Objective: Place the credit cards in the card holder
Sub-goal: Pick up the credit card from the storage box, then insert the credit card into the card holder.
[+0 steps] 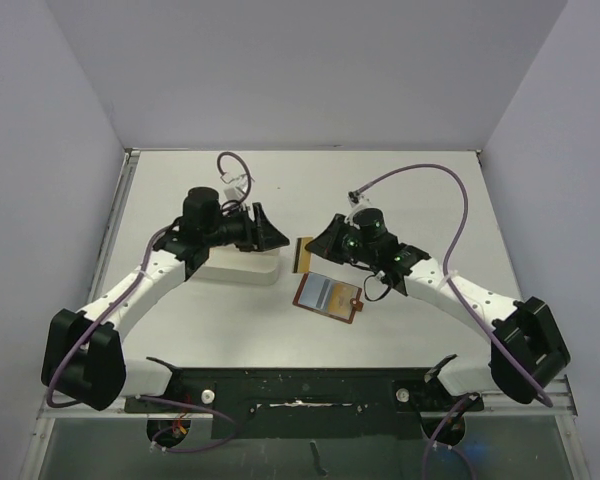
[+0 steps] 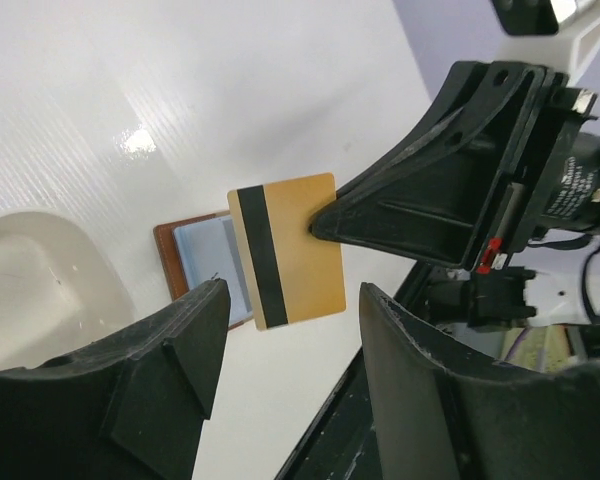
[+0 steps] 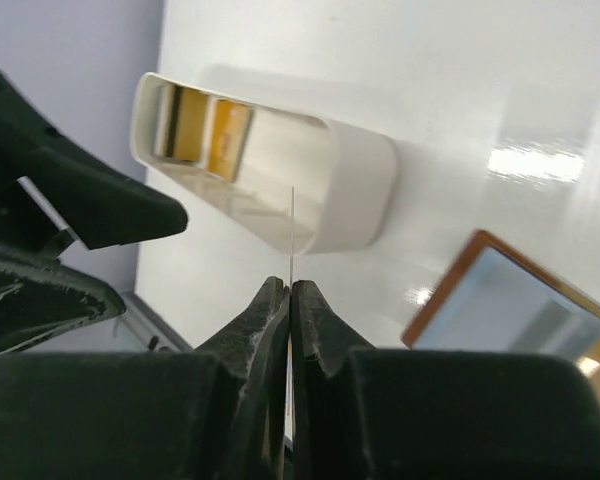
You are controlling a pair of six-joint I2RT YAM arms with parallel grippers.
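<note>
My right gripper (image 1: 316,248) is shut on the yellow-orange credit card (image 1: 304,255) and holds it above the table, just left of and above the card holder. In the left wrist view the card (image 2: 290,250) shows a black stripe, pinched at its right edge. In the right wrist view it is edge-on (image 3: 292,225) between my shut right gripper (image 3: 290,290). The reddish-brown card holder (image 1: 352,310) lies flat with the bluish-grey card (image 1: 325,292) on its face; both show in the left wrist view (image 2: 166,255) (image 2: 212,262). My left gripper (image 1: 273,234) is open and empty (image 2: 295,345), facing the yellow card.
A long white oblong tray (image 1: 238,268) lies under my left arm, left of the card holder; it also shows in the right wrist view (image 3: 355,190) with something yellowish at its far end. Walls close in at the left, right and back.
</note>
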